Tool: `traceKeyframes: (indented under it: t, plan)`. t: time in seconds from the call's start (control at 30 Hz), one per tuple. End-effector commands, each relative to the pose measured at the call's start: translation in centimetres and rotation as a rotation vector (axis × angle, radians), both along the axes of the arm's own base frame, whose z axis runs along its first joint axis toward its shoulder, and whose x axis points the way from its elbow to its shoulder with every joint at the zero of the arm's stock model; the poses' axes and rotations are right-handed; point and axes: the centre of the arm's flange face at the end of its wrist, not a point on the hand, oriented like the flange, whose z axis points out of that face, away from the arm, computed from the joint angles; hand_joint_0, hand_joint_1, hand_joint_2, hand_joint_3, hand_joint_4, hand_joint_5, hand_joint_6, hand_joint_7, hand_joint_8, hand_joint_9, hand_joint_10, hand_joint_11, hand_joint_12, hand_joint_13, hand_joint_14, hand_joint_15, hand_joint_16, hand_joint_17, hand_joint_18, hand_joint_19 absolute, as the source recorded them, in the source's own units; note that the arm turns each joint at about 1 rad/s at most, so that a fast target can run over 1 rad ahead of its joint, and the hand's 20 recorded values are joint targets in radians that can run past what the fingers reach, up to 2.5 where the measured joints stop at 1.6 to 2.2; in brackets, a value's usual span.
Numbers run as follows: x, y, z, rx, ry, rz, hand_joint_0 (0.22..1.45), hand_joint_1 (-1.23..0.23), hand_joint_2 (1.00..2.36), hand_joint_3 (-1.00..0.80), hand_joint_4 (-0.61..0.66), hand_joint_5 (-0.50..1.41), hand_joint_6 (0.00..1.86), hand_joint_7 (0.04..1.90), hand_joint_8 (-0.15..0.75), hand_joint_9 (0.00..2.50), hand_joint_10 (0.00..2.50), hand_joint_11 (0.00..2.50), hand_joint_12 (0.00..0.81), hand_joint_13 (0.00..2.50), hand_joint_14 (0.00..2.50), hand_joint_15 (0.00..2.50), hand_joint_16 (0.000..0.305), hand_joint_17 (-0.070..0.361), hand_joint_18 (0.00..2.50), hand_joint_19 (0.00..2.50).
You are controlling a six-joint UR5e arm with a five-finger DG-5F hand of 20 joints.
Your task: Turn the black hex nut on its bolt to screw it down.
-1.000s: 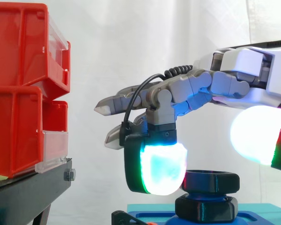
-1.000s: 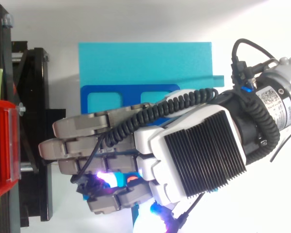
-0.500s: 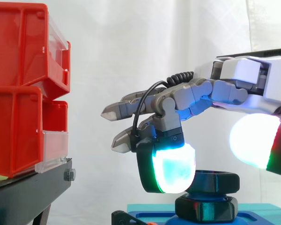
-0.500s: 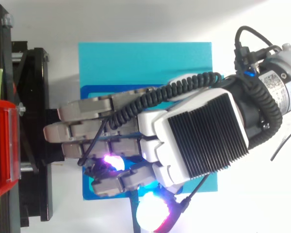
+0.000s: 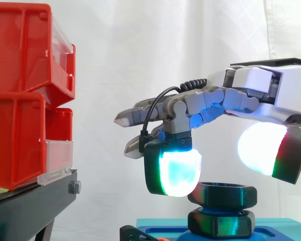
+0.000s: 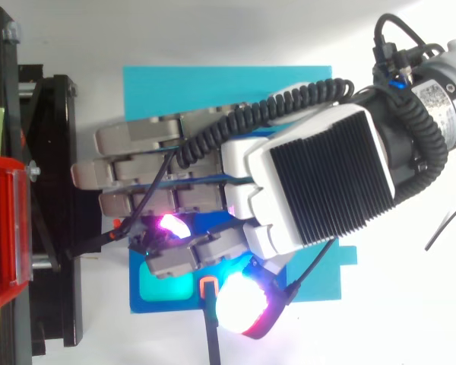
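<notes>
The black six-sided nut (image 5: 221,195) lies flat, low in the side view. Our hand (image 5: 263,85) hangs right above it, loosely open, holding nothing. We see one glowing fingertip (image 5: 178,170) by the nut's left edge.

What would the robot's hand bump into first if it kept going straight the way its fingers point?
Probably the lower red bin: the hand points left, its straight fingers about level with that bin's clear front, with open air between. Seen from above they roughly line up, but depth is uncertain.
</notes>
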Motion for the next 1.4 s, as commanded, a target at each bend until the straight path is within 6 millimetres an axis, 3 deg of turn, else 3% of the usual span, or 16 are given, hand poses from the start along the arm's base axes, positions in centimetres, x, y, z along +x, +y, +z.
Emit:
traceKeyframes:
  t: [0.0, 0.7, 0.9, 1.1, 1.37]
  plan:
    - [-0.1, -0.7, 0.1, -0.002, -0.007, 0.002, 0.45, -0.14, 1.00, -0.50, 0.08, -0.01, 0.50, 1.48, 0.209, 0.67, 0.00, 0.00, 0.351, 0.32, 0.00, 0.00, 0.046, 0.103, 0.17, 0.19]
    - [-0.8, -4.3, 0.6, -0.019, -0.057, 0.035, 0.45, -0.17, 1.00, -0.50, 0.11, -0.02, 0.50, 1.42, 0.209, 0.67, 0.00, 0.00, 0.345, 0.33, 0.00, 0.00, 0.045, 0.102, 0.19, 0.17]
    - [-0.6, -3.2, 0.7, 0.010, -0.035, 0.049, 0.45, -0.18, 1.00, -0.50, 0.11, -0.03, 0.50, 1.38, 0.212, 0.67, 0.00, 0.00, 0.340, 0.33, 0.00, 0.00, 0.045, 0.102, 0.18, 0.16]
    - [0.0, -0.3, 0.5, 0.059, 0.014, 0.048, 0.45, -0.17, 1.00, -0.50, 0.11, -0.03, 0.50, 1.34, 0.210, 0.67, 0.00, 0.00, 0.342, 0.32, 0.00, 0.00, 0.046, 0.103, 0.18, 0.17]
    - [0.3, 2.0, 0.5, 0.065, 0.032, 0.048, 0.45, -0.17, 1.00, -0.50, 0.11, -0.04, 0.50, 1.32, 0.210, 0.66, 0.00, 0.00, 0.345, 0.32, 0.00, 0.00, 0.046, 0.103, 0.17, 0.18]
